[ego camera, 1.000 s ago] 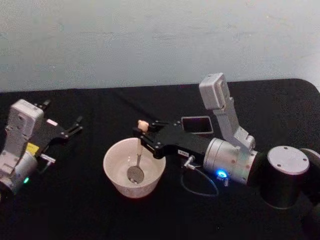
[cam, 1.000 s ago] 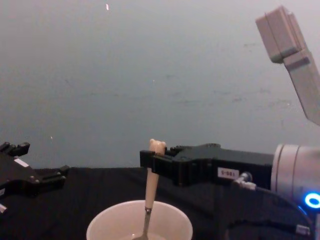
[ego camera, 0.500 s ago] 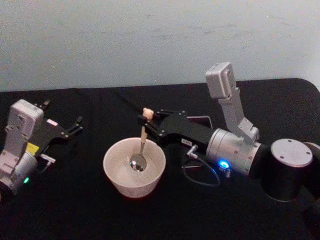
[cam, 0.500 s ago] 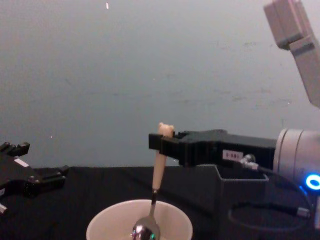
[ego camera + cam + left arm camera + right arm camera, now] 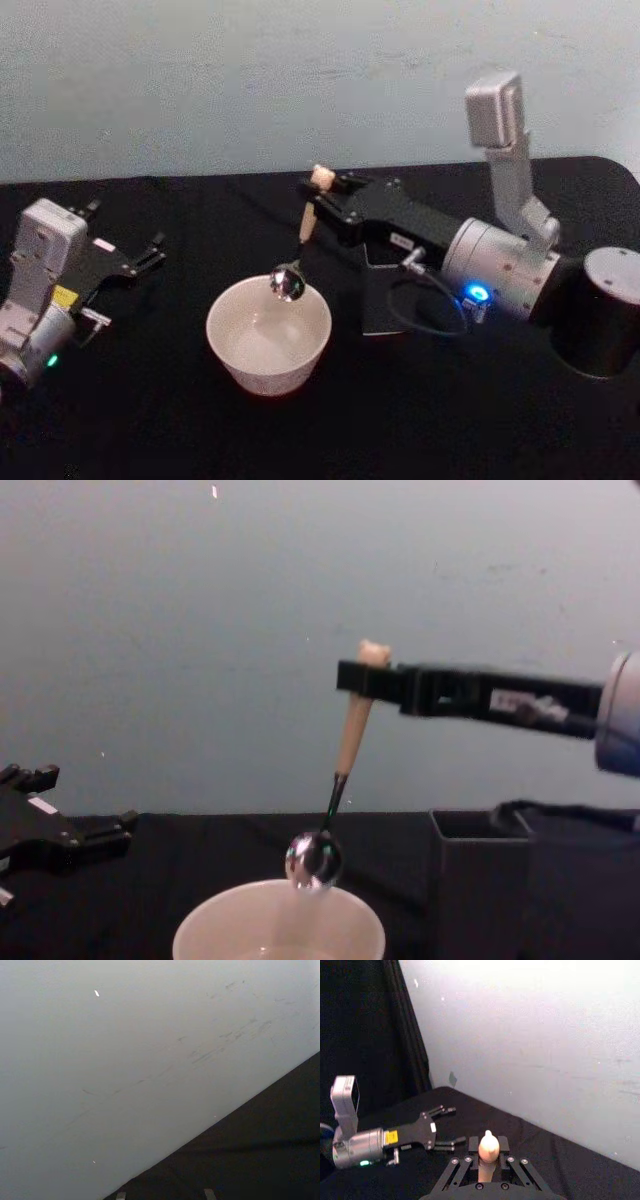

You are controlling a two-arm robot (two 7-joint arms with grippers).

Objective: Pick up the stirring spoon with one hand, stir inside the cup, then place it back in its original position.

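The cream-white cup (image 5: pixel 268 335) stands on the black table in front of me, and its rim (image 5: pixel 279 925) also shows in the chest view. My right gripper (image 5: pixel 323 190) is shut on the stirring spoon (image 5: pixel 306 226) just under its bear head (image 5: pixel 489 1146). The spoon hangs tilted, its shiny bowl (image 5: pixel 313 859) hovering just above the cup's far rim, clear of the inside. In the chest view the right gripper (image 5: pixel 372 676) reaches in from the right. My left gripper (image 5: pixel 148 252) hovers open above the table at the far left, away from the cup.
A dark grey square holder box (image 5: pixel 480 875) stands to the right of the cup, below my right arm; it also shows as the box (image 5: pixel 386 292) in the head view. A black cable loops beside it. A pale wall closes the back of the table.
My right gripper has risen and shifted back and to the right, lifting the spoon's bowl out of the cup to above its rim. The left arm has stayed still.
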